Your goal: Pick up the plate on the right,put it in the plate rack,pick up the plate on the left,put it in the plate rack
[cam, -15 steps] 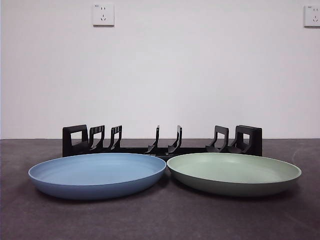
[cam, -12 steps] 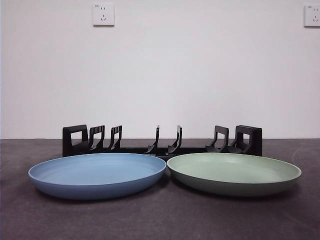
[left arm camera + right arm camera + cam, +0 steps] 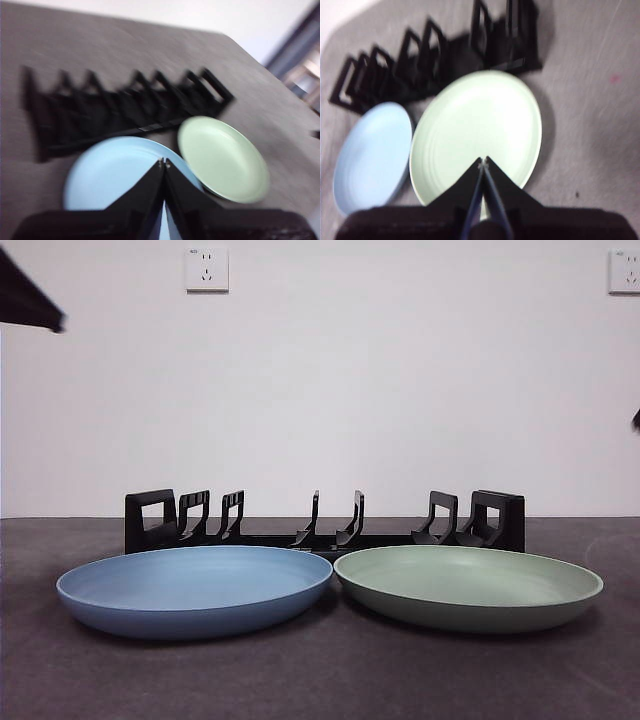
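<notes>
A: Where do the plates lie relative to each gripper?

B: The right gripper (image 3: 483, 163) hangs to the right of the green plate (image 3: 468, 586), jaws pressed together tip to tip and holding nothing. The left gripper (image 3: 164, 162) hangs above the blue plate (image 3: 194, 589), jaws likewise closed and empty. Both plates lie flat on the table (image 3: 320, 680), rims almost touching, just in front of the plate rack (image 3: 324, 523), whose prongs hold no plate.

A: What differs from the frames before?

B: A black arm tip (image 3: 28, 295) now shows at the front view's upper left corner, and a dark sliver (image 3: 636, 420) at its right edge; neither was visible half a second ago. Plates and rack are unmoved.
</notes>
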Tool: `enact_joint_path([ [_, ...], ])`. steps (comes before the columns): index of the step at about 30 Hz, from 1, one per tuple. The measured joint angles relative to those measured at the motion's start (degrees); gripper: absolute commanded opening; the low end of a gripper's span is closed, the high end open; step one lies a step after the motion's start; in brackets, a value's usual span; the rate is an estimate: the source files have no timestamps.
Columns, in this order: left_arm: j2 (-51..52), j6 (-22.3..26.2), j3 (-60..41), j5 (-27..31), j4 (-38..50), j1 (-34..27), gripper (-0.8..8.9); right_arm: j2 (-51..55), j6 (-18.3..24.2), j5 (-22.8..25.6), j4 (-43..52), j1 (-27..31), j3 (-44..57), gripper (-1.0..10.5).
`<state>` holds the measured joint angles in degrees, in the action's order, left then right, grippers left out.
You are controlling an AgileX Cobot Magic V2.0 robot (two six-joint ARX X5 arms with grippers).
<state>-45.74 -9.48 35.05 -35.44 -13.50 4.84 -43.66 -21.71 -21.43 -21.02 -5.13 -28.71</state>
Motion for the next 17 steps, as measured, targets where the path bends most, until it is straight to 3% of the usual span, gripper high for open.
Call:
enact_joint_path([
  [2, -2.9, 0.4, 1.1, -0.3, -0.2, 1.6, 1.98, -3.4, 0.8, -1.7, -0.1, 0.0, -0.3, 0.7],
  [4, -5.4, 0.6, 2.0, 0.4, -0.3, 4.2, 2.89, -7.3, 1.4, -2.5, -0.1, 0.0, -0.6, 2.5],
  [5, -6.6, 0.9, 2.3, 1.3, -0.4, 6.1, 2.89, -9.4, 1.6, -2.6, -0.1, 0.0, -0.7, 2.9],
  [10, -8.7, 1.4, 2.8, 7.9, -0.4, 16.0, 2.89, -15.6, 2.0, -2.6, 2.7, 0.0, -0.8, 2.8],
  [17, -8.7, 7.8, 5.0, 19.0, -1.7, 28.4, 2.89, -24.6, 2.1, -2.6, 4.6, 0.0, -3.9, 2.8],
])
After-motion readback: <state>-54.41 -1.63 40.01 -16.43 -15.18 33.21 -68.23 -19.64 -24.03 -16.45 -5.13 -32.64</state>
